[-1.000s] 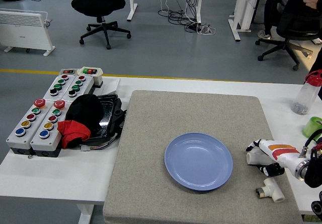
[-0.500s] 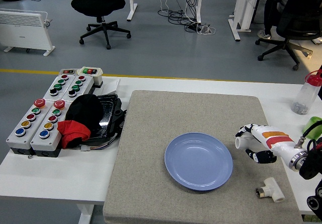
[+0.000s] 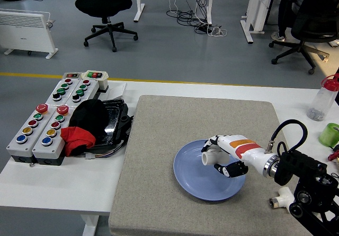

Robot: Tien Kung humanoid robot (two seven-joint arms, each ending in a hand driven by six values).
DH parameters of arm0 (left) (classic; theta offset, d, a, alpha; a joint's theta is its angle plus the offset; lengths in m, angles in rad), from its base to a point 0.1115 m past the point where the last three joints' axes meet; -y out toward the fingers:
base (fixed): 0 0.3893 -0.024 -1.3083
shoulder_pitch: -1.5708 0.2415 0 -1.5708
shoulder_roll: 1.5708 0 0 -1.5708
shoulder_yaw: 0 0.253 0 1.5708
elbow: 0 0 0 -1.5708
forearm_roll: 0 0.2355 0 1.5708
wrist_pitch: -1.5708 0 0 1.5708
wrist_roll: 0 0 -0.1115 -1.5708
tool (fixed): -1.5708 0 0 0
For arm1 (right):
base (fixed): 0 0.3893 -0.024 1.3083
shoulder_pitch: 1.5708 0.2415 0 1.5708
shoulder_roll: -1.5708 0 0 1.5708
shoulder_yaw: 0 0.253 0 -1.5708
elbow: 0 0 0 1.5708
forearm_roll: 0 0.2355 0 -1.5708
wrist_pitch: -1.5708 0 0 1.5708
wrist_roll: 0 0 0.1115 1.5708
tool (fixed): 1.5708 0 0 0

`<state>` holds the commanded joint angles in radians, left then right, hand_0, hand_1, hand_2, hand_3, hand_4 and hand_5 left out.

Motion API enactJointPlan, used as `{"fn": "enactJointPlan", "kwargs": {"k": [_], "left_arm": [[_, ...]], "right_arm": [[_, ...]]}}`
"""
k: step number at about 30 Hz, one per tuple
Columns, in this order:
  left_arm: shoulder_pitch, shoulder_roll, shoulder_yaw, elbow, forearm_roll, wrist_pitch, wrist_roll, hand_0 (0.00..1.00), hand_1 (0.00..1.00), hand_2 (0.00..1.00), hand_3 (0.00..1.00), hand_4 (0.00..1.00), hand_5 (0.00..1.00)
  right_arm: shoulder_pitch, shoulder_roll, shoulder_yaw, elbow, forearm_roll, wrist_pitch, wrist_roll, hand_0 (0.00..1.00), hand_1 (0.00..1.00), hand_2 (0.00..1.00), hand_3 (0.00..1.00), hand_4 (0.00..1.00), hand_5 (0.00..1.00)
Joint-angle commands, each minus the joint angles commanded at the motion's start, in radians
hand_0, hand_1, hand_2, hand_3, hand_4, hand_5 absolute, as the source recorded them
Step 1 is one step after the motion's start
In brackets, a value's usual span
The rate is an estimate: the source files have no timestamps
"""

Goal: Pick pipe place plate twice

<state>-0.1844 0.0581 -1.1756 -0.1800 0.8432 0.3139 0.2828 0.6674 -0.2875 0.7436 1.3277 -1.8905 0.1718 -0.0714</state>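
floor (image 3: 159,45): grey, yellow line | office chairs (image 3: 106,5) (black) | white heater (image 3: 26,29)

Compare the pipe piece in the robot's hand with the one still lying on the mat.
The held pipe piece is over the blue plate, gripped by the right hand; the other pipe piece lies on the grey mat, right of the plate, partly hidden by the arm. Both are white.

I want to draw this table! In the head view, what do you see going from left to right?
Button boxes → red cloth → grey mat → blue plate → right hand holding a white pipe over the plate → second pipe → water bottle
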Motion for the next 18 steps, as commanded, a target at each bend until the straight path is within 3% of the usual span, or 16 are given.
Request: {"fn": "enactJointPlan", "kwargs": {"k": [2,3,8,9,14,15,18], "left_arm": [[0.000,0.001,0.003,0.000,-0.003,0.000,-0.001,0.714,0.756,0.720,0.661,0.405,0.998],[0.000,0.001,0.003,0.000,-0.003,0.000,-0.001,0.713,0.756,0.720,0.661,0.405,0.998],[0.000,0.002,0.009,0.000,-0.007,0.000,-0.002,0.713,0.756,0.720,0.661,0.405,0.998],[0.000,0.003,0.009,0.000,-0.008,-0.001,-0.002,0.716,0.756,0.720,0.661,0.405,0.998],[0.000,0.003,0.009,0.000,-0.006,0.000,-0.001,0.716,0.756,0.720,0.661,0.405,0.998],[0.000,0.004,0.009,0.000,-0.006,0.000,-0.001,0.716,0.756,0.720,0.661,0.405,0.998],[0.000,0.004,0.008,0.000,-0.006,0.000,-0.001,0.716,0.756,0.720,0.661,0.405,0.998]], "right_arm": [[0.022,0.020,-0.035,-0.018,0.003,0.012,-0.004,0.535,0.569,0.580,0.637,0.403,0.002],[0.025,0.023,-0.040,-0.021,0.003,0.013,-0.004,0.632,0.646,0.627,0.681,0.417,0.002],[0.061,0.067,-0.091,-0.058,-0.020,0.032,-0.039,0.632,0.646,0.627,0.681,0.417,0.002],[0.066,0.071,-0.099,-0.062,-0.025,0.037,-0.041,0.754,0.779,0.816,0.817,0.544,0.024],[0.075,0.083,-0.119,-0.072,-0.044,0.082,-0.060,0.754,0.779,0.816,0.817,0.544,0.024],[0.075,0.083,-0.119,-0.074,-0.045,0.082,-0.059,0.918,0.918,0.998,0.998,0.693,0.142],[0.073,0.081,-0.116,-0.075,-0.047,0.073,-0.052,0.918,0.918,0.998,0.998,0.693,0.142]]}}
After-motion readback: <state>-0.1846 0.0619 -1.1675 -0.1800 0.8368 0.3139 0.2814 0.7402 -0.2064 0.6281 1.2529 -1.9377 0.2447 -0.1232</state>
